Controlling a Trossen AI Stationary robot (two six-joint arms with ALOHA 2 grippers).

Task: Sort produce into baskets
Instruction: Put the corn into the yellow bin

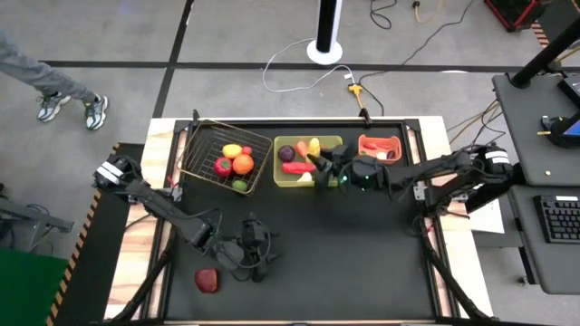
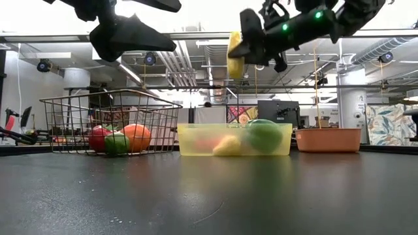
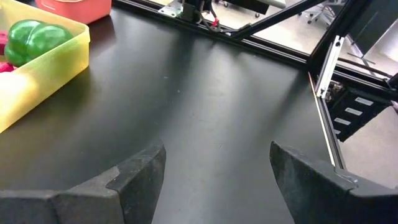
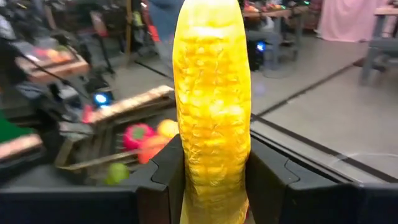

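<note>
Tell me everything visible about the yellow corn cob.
The corn cob is bright yellow with rows of bumpy kernels and looks like moulded plastic. It stands upright, clamped low between the right hand's two dark fingers, lifted well above the yellow-green tray. Only those fingers touch it.

Right gripper (image 4: 214,180) reaching out raised, fingers (image 4: 163,174) clamping an upright corn cob (image 4: 212,106), left gripper (image 3: 217,180) hanging low with fingers spread wide, gripping nothing.
</note>
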